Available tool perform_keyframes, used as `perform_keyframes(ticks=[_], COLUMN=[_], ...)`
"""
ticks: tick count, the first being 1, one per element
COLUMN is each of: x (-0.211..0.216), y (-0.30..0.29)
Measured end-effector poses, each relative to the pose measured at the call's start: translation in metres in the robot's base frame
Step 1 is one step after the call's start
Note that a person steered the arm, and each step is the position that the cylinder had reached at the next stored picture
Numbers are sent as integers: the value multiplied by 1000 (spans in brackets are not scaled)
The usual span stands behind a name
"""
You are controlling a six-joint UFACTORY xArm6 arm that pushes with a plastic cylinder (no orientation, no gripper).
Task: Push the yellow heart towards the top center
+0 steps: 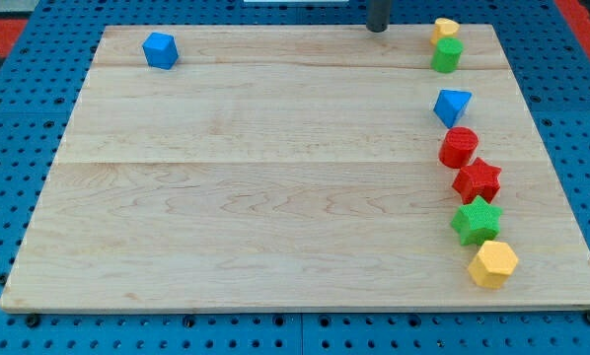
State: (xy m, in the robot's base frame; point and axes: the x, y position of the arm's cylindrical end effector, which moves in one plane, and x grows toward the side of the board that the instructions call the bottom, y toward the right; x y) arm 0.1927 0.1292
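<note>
The yellow heart (445, 28) lies at the board's top right, touching the green block (447, 54) just below it. My tip (377, 30) is moving at the board's top edge right of the centre. It is to the left of the yellow heart, with a clear gap between them.
A column of blocks runs down the right side of the wooden board (275, 197): a blue block (452, 106), a red cylinder (459, 147), a red star (477, 180), a green star (476, 221) and a yellow hexagon (493, 264). A blue cube (160, 49) sits at the top left.
</note>
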Motion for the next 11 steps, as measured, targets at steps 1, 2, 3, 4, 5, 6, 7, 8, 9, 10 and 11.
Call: perform_keyframes(ticks=[1, 2, 3, 4, 5, 6, 7, 8, 9, 10, 11], x=[-1, -2, -1, -1, -1, -2, 17, 30, 31, 31, 33], y=[41, 44, 57, 80, 95, 170, 172, 122, 58, -17, -84])
